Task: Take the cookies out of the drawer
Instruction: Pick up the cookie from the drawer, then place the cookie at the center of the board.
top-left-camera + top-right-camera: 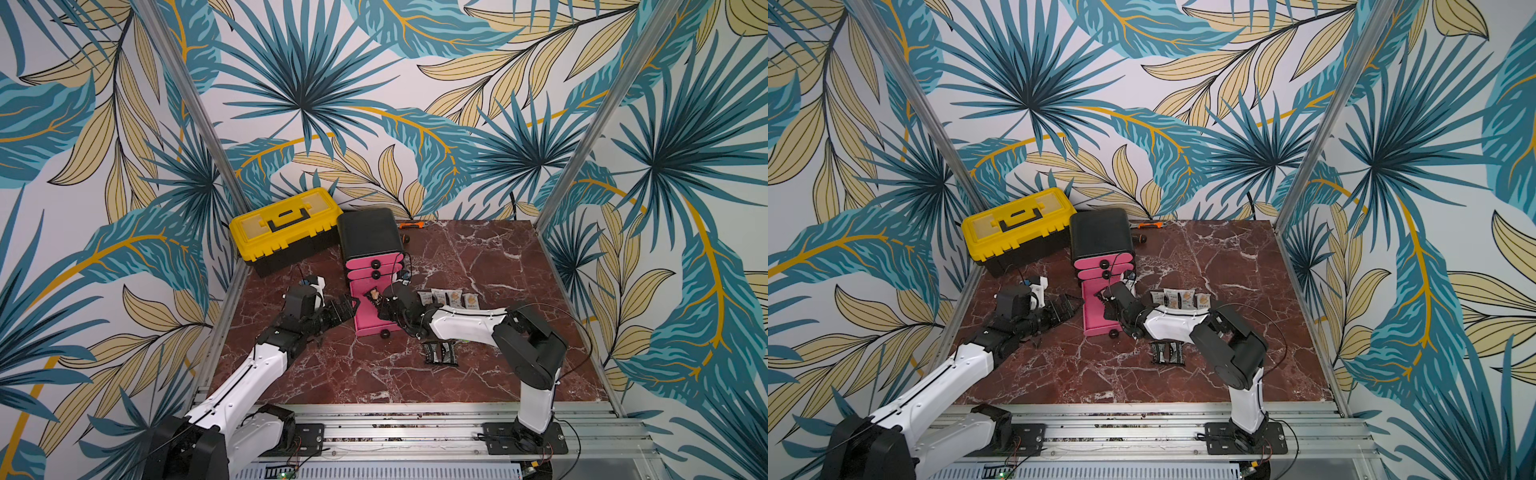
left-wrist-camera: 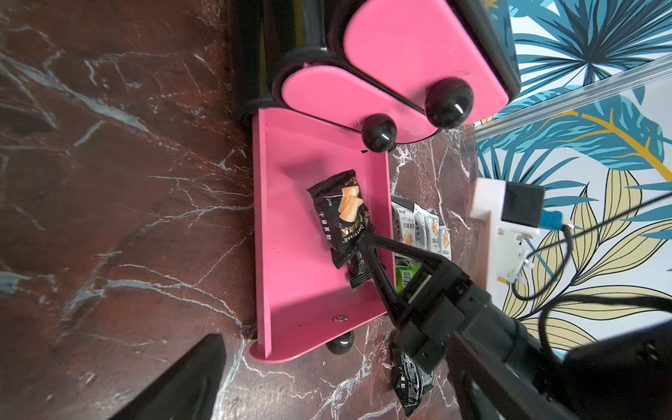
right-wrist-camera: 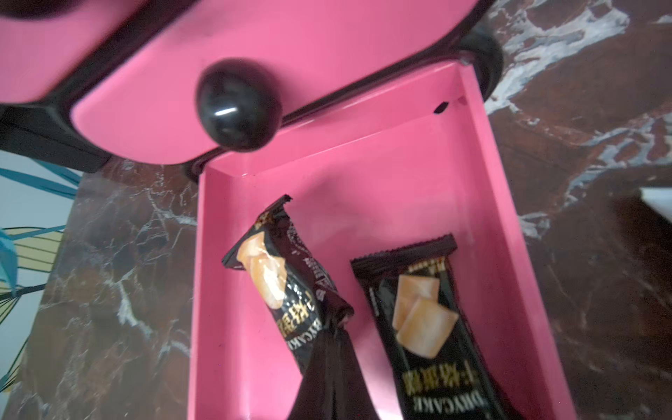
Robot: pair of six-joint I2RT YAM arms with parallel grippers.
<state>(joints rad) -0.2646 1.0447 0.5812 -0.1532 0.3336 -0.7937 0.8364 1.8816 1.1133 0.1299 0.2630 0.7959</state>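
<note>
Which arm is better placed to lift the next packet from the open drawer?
Right: the right gripper is shut on a black packet inside the pink drawer; the left gripper sits open outside it, empty.

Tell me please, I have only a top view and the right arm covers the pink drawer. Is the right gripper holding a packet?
Observer: Yes. In the right wrist view the right gripper is shut on the wrapper end of a black packet, which sits tilted in the drawer.
Operator: Is anything else in the drawer?
Observer: Only a second black packet, lying flat beside the held one.
Operator: I cannot find the green ones.
Observer: The left wrist view shows one green packet on the table, just outside the drawer wall. I see no other green ones.
</note>
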